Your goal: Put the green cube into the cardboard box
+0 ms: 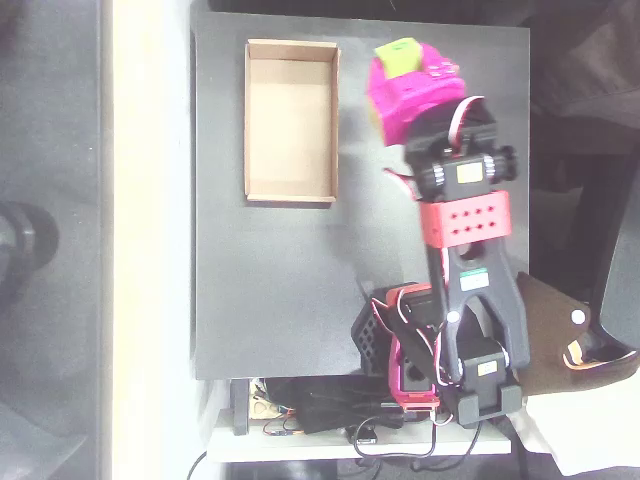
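Dark grey matte table: you see it carrying the cardboard box at upper left in the overhead view, with only its bare tan floor inside. To its right, apart from it, sits the magenta gripper. The green cube shows at the gripper's tip, touching it; you cannot tell how far the jaws are open.

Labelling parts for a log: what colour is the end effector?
Magenta end effector, clearest in the overhead view, at the small yellow-green cube.
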